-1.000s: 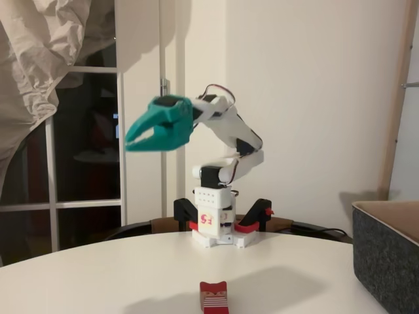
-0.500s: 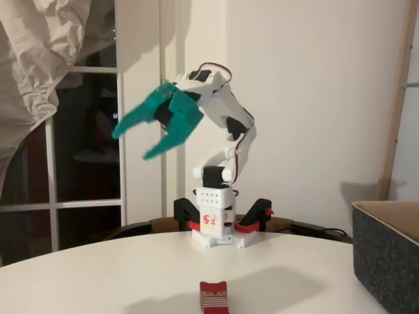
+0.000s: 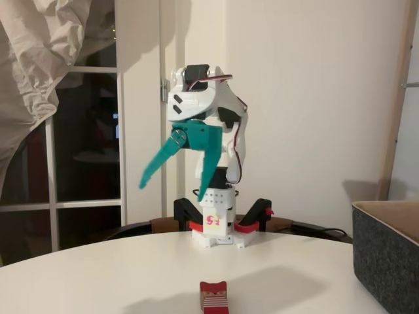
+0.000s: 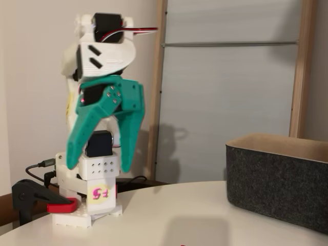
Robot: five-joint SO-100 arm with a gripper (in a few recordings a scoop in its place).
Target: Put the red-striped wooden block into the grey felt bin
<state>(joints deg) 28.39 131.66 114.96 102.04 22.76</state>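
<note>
While my gripper (image 3: 171, 190) hangs high, its fingers are wide apart and hold nothing.
Far below it sits the red-striped wooden block (image 3: 214, 297); the grey felt bin (image 4: 277, 179) is off to the right.

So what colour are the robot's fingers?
Teal green. The fingers show best in a fixed view, spread apart and pointing down.

We see a round white table (image 3: 118, 268) in front of a plain cream wall (image 3: 308, 85), warmly lit, with soft shadows falling on both. At the left of a fixed view stands a white-framed glazed door (image 3: 85, 150) with dark panes, and a crumpled pale cloth (image 3: 33, 59) hangs over its upper corner. In both fixed views a light wooden upright (image 4: 299, 66) runs up the wall, and in one a thin metal rod (image 4: 225, 44) joins two such uprights.
</note>
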